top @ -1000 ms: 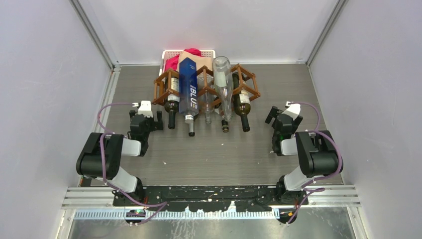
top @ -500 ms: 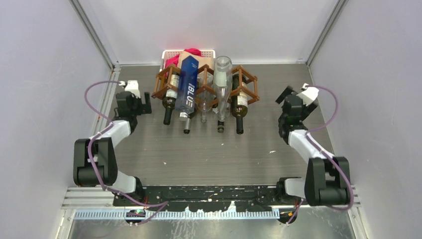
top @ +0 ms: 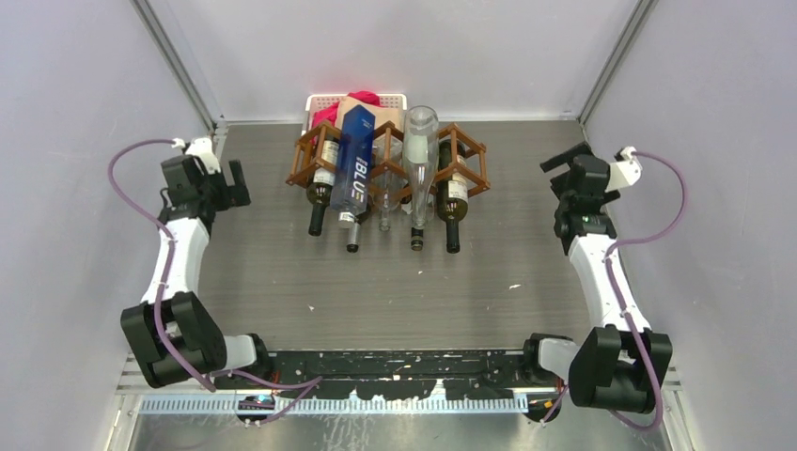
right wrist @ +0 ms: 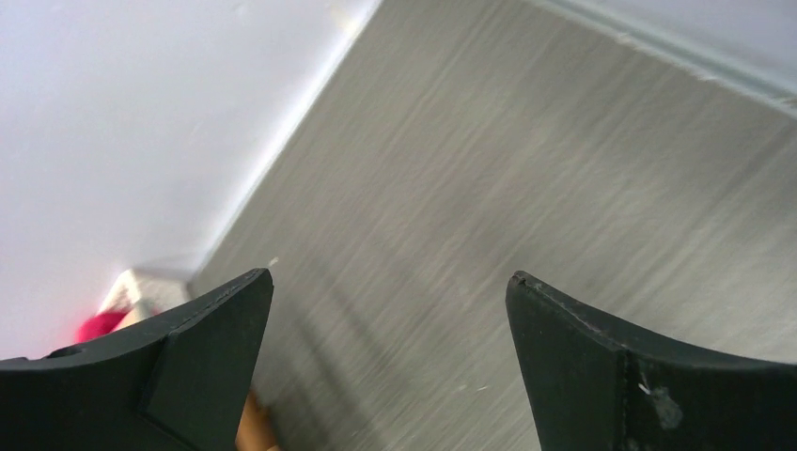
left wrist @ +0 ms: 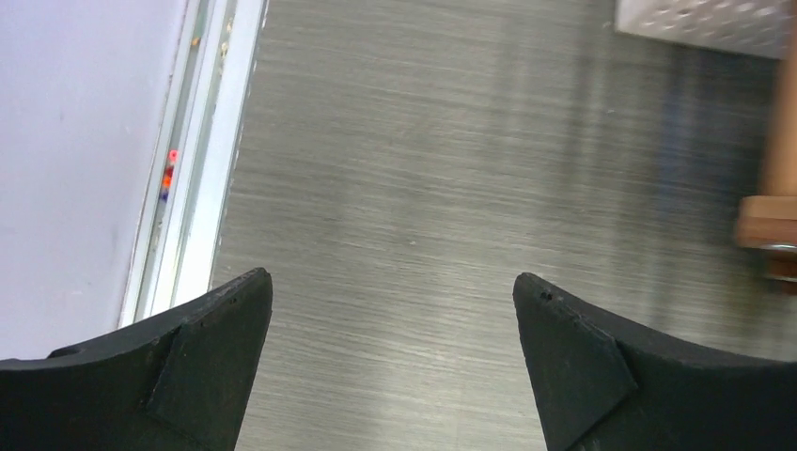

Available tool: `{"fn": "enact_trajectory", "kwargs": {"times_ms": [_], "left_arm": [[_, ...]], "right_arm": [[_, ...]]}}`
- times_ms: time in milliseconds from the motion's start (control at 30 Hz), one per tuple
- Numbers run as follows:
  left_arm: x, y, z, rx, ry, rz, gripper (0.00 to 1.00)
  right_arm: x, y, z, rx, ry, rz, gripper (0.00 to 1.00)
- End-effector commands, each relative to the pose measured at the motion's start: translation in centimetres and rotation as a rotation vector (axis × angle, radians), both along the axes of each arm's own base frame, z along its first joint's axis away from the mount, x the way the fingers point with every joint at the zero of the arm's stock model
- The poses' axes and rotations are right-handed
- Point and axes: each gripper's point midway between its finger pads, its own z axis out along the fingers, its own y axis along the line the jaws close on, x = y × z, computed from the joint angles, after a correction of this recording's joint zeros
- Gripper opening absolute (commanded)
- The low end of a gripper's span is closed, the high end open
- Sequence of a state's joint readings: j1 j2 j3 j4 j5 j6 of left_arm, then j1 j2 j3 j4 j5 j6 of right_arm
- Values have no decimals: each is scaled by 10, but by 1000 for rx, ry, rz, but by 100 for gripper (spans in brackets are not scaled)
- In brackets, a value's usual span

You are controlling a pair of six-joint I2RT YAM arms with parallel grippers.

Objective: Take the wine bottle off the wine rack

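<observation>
Top external view: the wine rack (top: 475, 158) is seen at the far middle of the worktop (top: 395, 282), just in front of a white basket (top: 324, 97). Bottles are laid in it with their necks turned toward the arm bases. A dark wine bottle (top: 320, 199) is placed at the left end, a blue bottle (top: 355, 174) beside it, a clear glass bottle (top: 420, 164) on top, and a second dark wine bottle (top: 454, 211) at the right end.

The left claw (top: 230, 185) is held near the left wall, well apart from the left end of the rack. Its jaws are spread wide and nothing is gripped. The right claw (top: 562, 180) is held on the opposite side, also well apart from the rack, opened wide and empty.

In both wrist views only bare worktop is seen between the fingers (left wrist: 211, 366). In the left wrist view a brown piece is caught at the right border, too blurred to be named.
</observation>
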State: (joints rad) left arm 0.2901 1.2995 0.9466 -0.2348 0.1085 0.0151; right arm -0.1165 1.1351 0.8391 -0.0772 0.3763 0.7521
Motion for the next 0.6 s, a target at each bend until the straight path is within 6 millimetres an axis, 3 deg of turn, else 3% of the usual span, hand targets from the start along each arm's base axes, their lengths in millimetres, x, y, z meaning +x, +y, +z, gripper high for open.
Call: {"fn": "enact_trajectory", "kwargs": {"times_ms": [0, 167, 333, 467, 567], "left_arm": [[6, -19, 47, -84, -17, -99, 99], [12, -50, 64, -235, 27, -209, 96], [7, -82, 77, -247, 51, -321, 96], [-1, -107, 92, -242, 37, -406, 95], [-8, -124, 101, -233, 35, -478, 95]], "right_arm": [[27, 48, 50, 120, -45, 251, 100], [41, 92, 69, 69, 121, 440, 100], [40, 156, 101, -43, 155, 600, 100], [25, 211, 109, -105, 196, 726, 100], [8, 243, 105, -113, 221, 794, 100]]}}
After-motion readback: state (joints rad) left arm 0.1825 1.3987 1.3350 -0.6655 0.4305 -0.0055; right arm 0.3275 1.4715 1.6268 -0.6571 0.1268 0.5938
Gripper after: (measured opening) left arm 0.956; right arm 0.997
